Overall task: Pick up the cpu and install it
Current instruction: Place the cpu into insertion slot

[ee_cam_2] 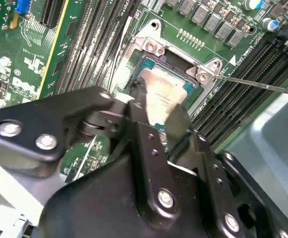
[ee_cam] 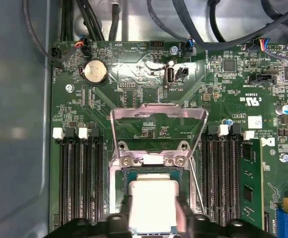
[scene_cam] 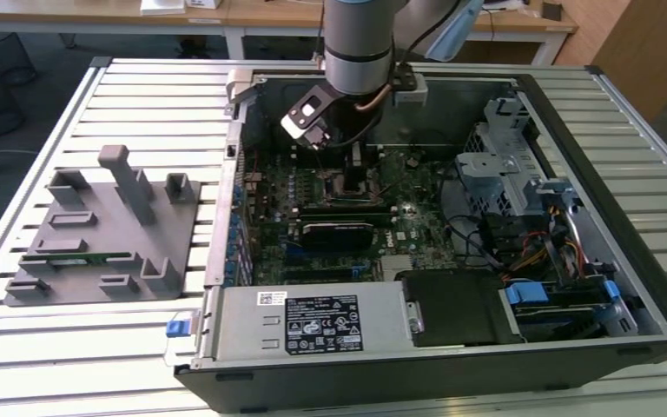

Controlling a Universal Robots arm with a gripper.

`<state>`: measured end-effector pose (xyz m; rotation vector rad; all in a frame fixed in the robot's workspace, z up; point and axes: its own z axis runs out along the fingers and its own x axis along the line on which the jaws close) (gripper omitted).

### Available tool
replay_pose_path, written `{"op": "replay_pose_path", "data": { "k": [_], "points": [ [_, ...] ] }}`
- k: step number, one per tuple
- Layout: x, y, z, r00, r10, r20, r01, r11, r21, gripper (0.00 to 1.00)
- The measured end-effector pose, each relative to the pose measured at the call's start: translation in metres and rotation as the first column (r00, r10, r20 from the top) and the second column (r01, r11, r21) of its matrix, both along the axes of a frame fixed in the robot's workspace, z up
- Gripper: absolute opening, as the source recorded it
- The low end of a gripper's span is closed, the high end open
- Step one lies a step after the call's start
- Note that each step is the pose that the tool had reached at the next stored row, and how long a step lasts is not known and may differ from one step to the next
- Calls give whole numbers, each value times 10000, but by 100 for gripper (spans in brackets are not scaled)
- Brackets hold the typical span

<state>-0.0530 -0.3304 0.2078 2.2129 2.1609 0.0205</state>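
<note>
Because the chip has to sit squarely in its seat, the cpu is level and flat, silvery top up, with my pincer half open around it. One of my fingers stands beside each of two opposite edges, which I judge leaves the underside free. The chip is right at the socket on the motherboard, its edges lined up with the socket's frame. Whether it is resting in the seat or just above it I cannot tell. The load plate stands tilted up on its hinge, and the thin lever is swung out to the side, so nothing blocks the way down. In the exterior view my arm reaches straight down into the open computer case, which should help keep the chip level. The grey fixture lies well apart on the slatted table, toward the exterior view's left, with a green memory stick in one slot.
</note>
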Motion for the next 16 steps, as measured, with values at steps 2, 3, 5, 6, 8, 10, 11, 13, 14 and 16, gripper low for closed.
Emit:
{"op": "replay_pose_path", "data": {
  "k": [2, 3, 5, 6, 8, 10, 11, 13, 14, 16],
  "points": [
    [0, 0, 26, 10000, 0, 0, 0, 10000, -1, 35],
    [0, 0, 34, 10000, 0, 0, 0, 10000, 0, 35],
    [0, 0, 48, 10000, 0, 0, 0, 10000, 0, 23],
    [0, 0, 56, 10000, 0, 1, 0, 10000, 1, 17],
    [0, 0, 74, 10000, 0, 0, 0, 10000, 0, 11],
    [0, 0, 89, 10000, 0, 0, 0, 10000, -1, 11],
    [0, 0, 96, 10000, 0, 0, 0, 10000, 0, 11],
    [0, 0, 112, 10000, 0, 0, 0, 10000, 0, 11],
    [0, 0, 121, 10000, 0, 0, 0, 10000, 0, 11],
    [0, 0, 136, 10000, 0, 0, 0, 10000, 0, 11]
  ]
}}
